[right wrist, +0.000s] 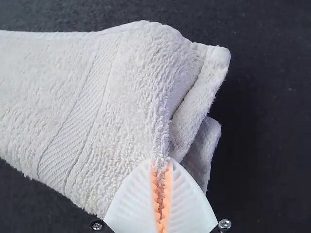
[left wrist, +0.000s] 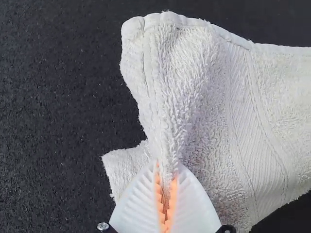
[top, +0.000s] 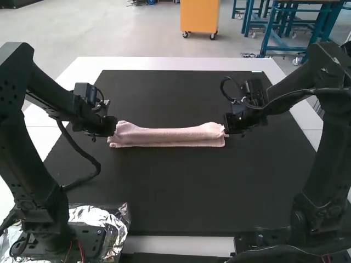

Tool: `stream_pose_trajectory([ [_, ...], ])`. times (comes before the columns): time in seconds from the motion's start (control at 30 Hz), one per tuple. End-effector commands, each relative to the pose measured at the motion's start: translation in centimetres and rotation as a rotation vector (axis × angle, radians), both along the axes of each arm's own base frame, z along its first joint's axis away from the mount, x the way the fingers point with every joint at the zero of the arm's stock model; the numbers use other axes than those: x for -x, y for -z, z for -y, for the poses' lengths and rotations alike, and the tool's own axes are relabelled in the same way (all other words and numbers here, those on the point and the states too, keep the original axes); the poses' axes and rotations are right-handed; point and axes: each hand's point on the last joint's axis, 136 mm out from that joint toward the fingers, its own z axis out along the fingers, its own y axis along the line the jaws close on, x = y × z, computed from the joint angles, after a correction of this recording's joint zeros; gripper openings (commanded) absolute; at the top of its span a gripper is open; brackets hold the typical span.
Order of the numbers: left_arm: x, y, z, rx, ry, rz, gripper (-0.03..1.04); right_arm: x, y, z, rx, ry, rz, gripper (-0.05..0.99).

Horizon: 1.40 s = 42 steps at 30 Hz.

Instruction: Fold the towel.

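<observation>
The towel (top: 170, 137) spans, as a narrow folded strip, between the left gripper (left wrist: 166, 169) and right gripper (right wrist: 161, 164) — each pinched closed on an end; lengthwise folding looks mostly done — release remains.

A broad, black rectangular mat (top: 192, 192) lies flat on a white table (top: 175, 63), whose surface shows beyond the mat's far edge and as a strip at its near one. Crumpled, shiny silver foil (top: 98, 215) (badly creased, catching the light) sits by the mat's near left corner.
</observation>
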Motion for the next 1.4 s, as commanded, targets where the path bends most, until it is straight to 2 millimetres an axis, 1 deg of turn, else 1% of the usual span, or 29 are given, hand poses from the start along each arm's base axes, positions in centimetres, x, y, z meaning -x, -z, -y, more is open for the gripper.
stream_pose_trajectory([
  [0.0, 0.1, -0.3, -1.8, -0.034, -0.071, 0.034, 0.02, -0.4, -0.4, 1.7, 0.007, 0.071, 0.040, -0.02],
  [0.03, 0.2, -0.2, -1.9, -0.041, -0.075, 0.046, 0.02, -0.5, -0.3, 1.7, 0.006, 0.078, 0.052, 0.03],
  [0.07, 0.2, -0.1, -2.0, -0.044, -0.079, 0.060, 0.03, -0.6, -0.1, 1.9, 0.007, 0.094, 0.056, 0.19],
  [0.1, 0.2, 0.1, -2.0, -0.039, -0.090, 0.072, 0.14, -0.6, -0.1, 1.9, 0.005, 0.099, 0.058, 0.40],
  [0.13, 0.3, 0.2, -2.0, -0.035, -0.095, 0.076, 0.42, -0.6, -0.1, 1.9, 0.005, 0.101, 0.058, 0.58],
  [0.17, 0.3, 0.2, -2.0, -0.035, -0.095, 0.081, 0.79, -0.7, -0.3, 1.9, 0.004, 0.101, 0.063, 0.78],
  [0.2, 0.4, 0.2, -2.0, -0.037, -0.094, 0.078, 0.98, -0.9, -0.7, 1.9, 0.002, 0.100, 0.073, 0.90],
  [0.27, 0.2, -0.1, -2.3, -0.037, -0.109, 0.089, 0.98, -1.7, -2.1, 1.9, -0.013, 0.112, 0.103, 0.92],
  [0.33, -0.2, -1.0, -2.5, -0.027, -0.124, 0.112, 0.98, -2.4, -4.0, 1.7, -0.037, 0.115, 0.142, 0.92],
  [0.37, -0.4, -1.4, -2.7, -0.021, -0.137, 0.123, 0.98, -2.6, -4.6, 1.5, -0.051, 0.123, 0.151, 0.92],
  [0.4, -0.6, -1.8, -3.0, -0.021, -0.144, 0.134, 0.98, -2.8, -5.1, 1.3, -0.060, 0.128, 0.158, 0.92],
  [0.47, -1.0, -2.8, -3.6, -0.018, -0.161, 0.162, 0.98, -2.9, -5.2, 1.0, -0.063, 0.122, 0.160, 0.91],
  [0.5, -1.3, -3.3, -3.9, -0.016, -0.172, 0.176, 0.98, -2.8, -5.0, 0.8, -0.062, 0.118, 0.156, 0.91],
  [0.6, -1.6, -4.3, -4.5, -0.014, -0.189, 0.201, 0.97, -2.5, -3.4, 0.2, -0.051, 0.104, 0.119, 0.91],
  [0.67, -1.6, -4.6, -4.7, -0.015, -0.193, 0.207, 0.97, -2.1, -2.1, 0.2, -0.039, 0.099, 0.087, 0.91],
  [0.73, -1.6, -4.9, -4.6, -0.014, -0.192, 0.214, 0.97, -1.9, -1.3, 0.1, -0.034, 0.096, 0.067, 0.91],
  [0.87, -1.7, -5.5, -4.6, -0.013, -0.191, 0.224, 0.97, -1.5, -0.2, 0.0, -0.026, 0.090, 0.042, 0.91],
  [1.03, -1.7, -5.8, -4.6, -0.009, -0.193, 0.230, 0.97, -0.9, 0.5, -1.2, -0.021, 0.061, 0.026, 0.90],
  [1.17, -1.7, -5.8, -4.6, -0.009, -0.193, 0.233, 0.97, -0.5, 1.3, -1.8, -0.013, 0.045, 0.009, 0.90],
  [1.37, -1.7, -5.9, -4.6, -0.009, -0.193, 0.228, 0.97, 0.1, 3.2, -1.5, 0.008, 0.043, -0.029, 0.90],
])
